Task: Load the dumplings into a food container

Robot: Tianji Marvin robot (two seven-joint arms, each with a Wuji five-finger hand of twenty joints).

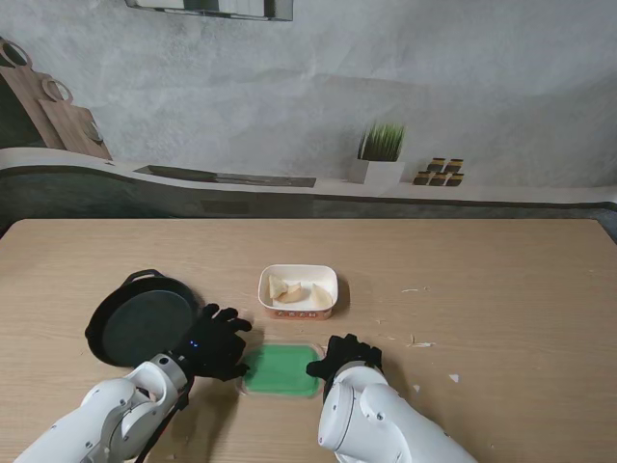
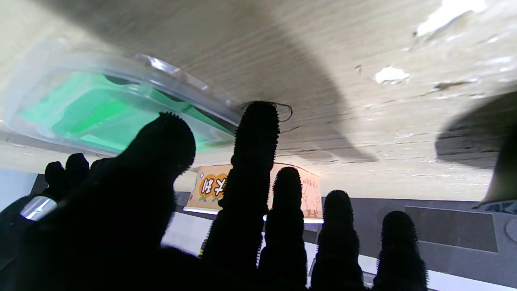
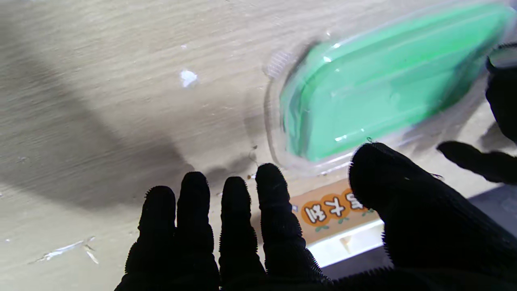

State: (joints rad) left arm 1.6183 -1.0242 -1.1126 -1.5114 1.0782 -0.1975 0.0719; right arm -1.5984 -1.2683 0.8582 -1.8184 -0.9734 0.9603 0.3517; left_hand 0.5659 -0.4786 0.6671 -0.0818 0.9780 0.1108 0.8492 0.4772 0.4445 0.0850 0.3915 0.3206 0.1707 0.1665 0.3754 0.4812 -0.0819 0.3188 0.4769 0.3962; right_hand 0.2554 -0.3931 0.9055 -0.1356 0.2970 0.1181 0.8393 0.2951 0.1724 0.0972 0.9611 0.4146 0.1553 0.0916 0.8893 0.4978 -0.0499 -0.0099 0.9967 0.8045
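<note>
The food container (image 1: 298, 291) is a small white box with rounded corners and an orange printed band on its side. It stands upright and open near the middle of the table. Pale dumplings (image 1: 285, 287) lie inside it, at least two, close together. The green lid (image 1: 281, 371) is a flat rounded rectangle with a clear plastic rim. It lies flat on the table, nearer to me than the food container and apart from it.
</note>
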